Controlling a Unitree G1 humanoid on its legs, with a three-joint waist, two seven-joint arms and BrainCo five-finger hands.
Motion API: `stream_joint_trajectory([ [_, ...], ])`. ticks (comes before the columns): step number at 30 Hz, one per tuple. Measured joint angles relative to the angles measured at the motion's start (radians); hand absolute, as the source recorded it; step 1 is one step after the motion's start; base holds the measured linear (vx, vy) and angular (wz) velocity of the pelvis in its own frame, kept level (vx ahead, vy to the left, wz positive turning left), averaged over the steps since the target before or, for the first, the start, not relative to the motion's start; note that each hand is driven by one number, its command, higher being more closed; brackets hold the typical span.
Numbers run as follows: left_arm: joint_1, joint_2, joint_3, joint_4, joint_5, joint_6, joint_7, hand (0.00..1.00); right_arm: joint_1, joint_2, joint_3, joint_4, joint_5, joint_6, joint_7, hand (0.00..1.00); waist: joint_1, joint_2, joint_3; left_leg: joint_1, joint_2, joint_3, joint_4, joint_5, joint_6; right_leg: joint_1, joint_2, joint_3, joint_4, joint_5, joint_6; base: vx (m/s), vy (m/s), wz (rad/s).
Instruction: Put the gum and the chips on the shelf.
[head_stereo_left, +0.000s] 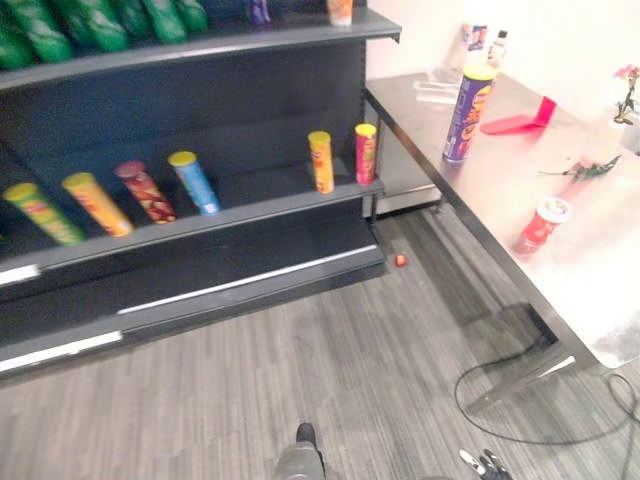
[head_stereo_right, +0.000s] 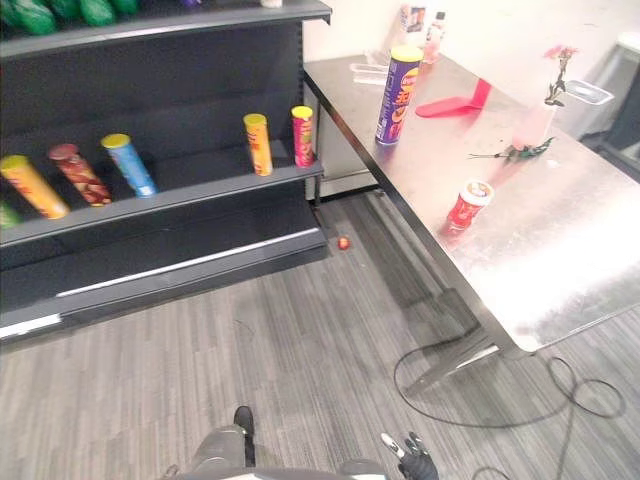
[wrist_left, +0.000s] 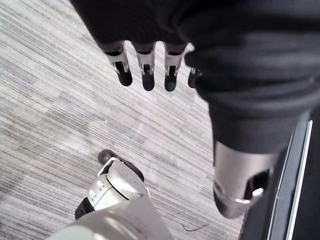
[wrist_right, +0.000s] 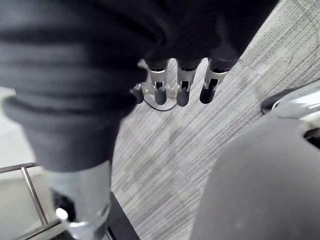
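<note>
Hanging over the grey floor, the left hand and right hand both have relaxed straight fingers, nothing in them. The purple chips can stands on the steel table at 2 o'clock, with the red gum tub at 3. The shelf is at 10 o'clock.

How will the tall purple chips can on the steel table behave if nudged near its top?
Tall, narrow and upright, the purple chips can probably tips easily. On its side it would likely roll across the smooth steel table.
</note>
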Motion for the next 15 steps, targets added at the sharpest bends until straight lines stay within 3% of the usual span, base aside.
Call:
stream_joint_trajectory([
  [1, 0.001, 0.003, 0.003, 0.001, -0.014, 0.001, 0.000, 0.00, -0.001, 0.005, -0.002, 0.002, -0.001, 0.000, -0.004, 0.00, 0.000, -0.008, 0.003, 0.008, 0.000, -0.003, 0.052, -0.017, 0.005, 0.012, -0.003, 0.032, 0.011, 0.003, 0.003, 0.35, 0.212, -0.91],
  [2, 0.003, 0.011, 0.015, 0.021, -0.024, 0.002, 0.001, 0.00, 0.000, 0.022, -0.001, 0.008, -0.031, 0.000, -0.008, 0.00, 0.006, -0.036, -0.005, -0.003, -0.007, -0.004, 0.185, -0.018, -0.001, 0.011, -0.028, 0.099, 0.071, 0.006, -0.001, 0.25, 0.194, -0.86],
  [3, 0.002, 0.020, 0.014, 0.020, -0.022, 0.002, 0.000, 0.00, -0.001, 0.029, -0.003, 0.009, -0.041, 0.000, -0.009, 0.00, 0.010, -0.040, -0.002, -0.022, -0.013, -0.002, 0.246, -0.021, -0.004, 0.004, -0.035, 0.112, 0.112, 0.006, 0.000, 0.23, 0.240, -1.14],
  [4, 0.001, 0.014, 0.012, 0.028, -0.001, 0.005, -0.001, 0.00, 0.010, 0.014, -0.009, 0.008, -0.058, 0.001, -0.019, 0.00, 0.009, -0.022, -0.027, 0.004, -0.037, -0.025, 0.138, -0.056, -0.001, -0.059, -0.037, 0.111, 0.217, 0.009, -0.001, 0.14, 0.228, -1.07],
  [5, -0.004, 0.010, 0.008, 0.038, 0.034, 0.009, -0.003, 0.00, 0.008, -0.003, -0.010, 0.013, -0.062, 0.005, -0.041, 0.00, 0.004, -0.012, -0.029, 0.037, -0.051, 0.017, 0.085, -0.110, 0.038, -0.123, -0.070, 0.089, 0.355, 0.012, -0.005, 0.13, 0.267, -1.00],
  [6, -0.008, 0.020, 0.005, 0.043, 0.051, 0.010, -0.003, 0.00, 0.007, 0.000, -0.011, 0.023, -0.060, 0.008, -0.047, 0.00, 0.001, -0.028, -0.025, 0.062, -0.068, 0.041, 0.062, -0.115, 0.049, -0.153, -0.107, 0.078, 0.419, 0.030, -0.006, 0.17, 0.196, -0.91],
  [7, -0.009, 0.035, -0.007, 0.041, 0.106, 0.009, -0.003, 0.00, 0.007, 0.008, -0.008, 0.027, -0.059, 0.018, -0.048, 0.00, -0.005, -0.044, -0.020, 0.132, -0.091, 0.101, 0.001, -0.110, 0.061, -0.223, -0.172, 0.036, 0.530, 0.116, 0.010, 0.19, 0.165, -0.79],
  [8, -0.011, 0.036, -0.015, 0.036, 0.121, 0.009, -0.003, 0.00, 0.010, 0.009, -0.008, 0.027, -0.059, 0.022, -0.046, 0.00, -0.006, -0.043, -0.020, 0.164, -0.095, 0.131, -0.033, -0.109, 0.064, -0.254, -0.199, 0.008, 0.562, 0.167, 0.001, 0.21, 0.175, -1.23],
  [9, 0.001, 0.036, -0.029, 0.035, 0.164, 0.010, -0.004, 0.00, 0.010, 0.003, -0.010, 0.022, -0.059, 0.013, -0.047, 0.00, -0.009, -0.025, -0.021, 0.222, -0.089, 0.188, -0.100, -0.104, 0.071, -0.298, -0.240, -0.056, 0.600, 0.243, -0.022, 0.15, 0.169, -1.23],
  [10, 0.002, 0.038, -0.032, 0.034, 0.187, 0.011, -0.005, 0.00, 0.009, -0.001, -0.007, 0.019, -0.057, 0.000, -0.046, 0.00, -0.011, -0.012, -0.025, 0.253, -0.076, 0.228, -0.135, -0.100, 0.083, -0.322, -0.257, -0.127, 0.621, 0.235, -0.026, 0.23, 0.197, -1.47],
  [11, -0.010, 0.042, -0.031, 0.032, 0.188, 0.019, -0.005, 0.00, 0.004, -0.003, -0.001, 0.021, -0.031, -0.006, -0.047, 0.00, -0.010, -0.008, -0.024, 0.299, -0.060, 0.287, -0.192, -0.085, 0.088, -0.349, -0.273, -0.248, 0.633, 0.189, -0.032, 0.25, 0.129, -1.41],
  [12, -0.022, 0.040, -0.038, 0.032, 0.188, 0.034, -0.006, 0.00, 0.002, -0.005, -0.001, 0.023, -0.018, -0.008, -0.048, 0.00, -0.009, -0.001, -0.023, 0.335, -0.040, 0.341, -0.234, -0.076, 0.075, -0.358, -0.259, -0.373, 0.602, 0.132, -0.020, 0.22, 0.090, -1.31],
  [15, -0.053, 0.044, -0.062, 0.031, 0.184, 0.053, -0.005, 0.00, 0.001, -0.005, -0.007, 0.019, -0.024, -0.018, -0.048, 0.00, -0.011, 0.005, -0.019, 0.383, -0.001, 0.441, -0.272, -0.068, 0.067, -0.373, -0.175, -0.555, 0.446, 0.085, -0.020, 0.25, 0.022, -1.35],
])
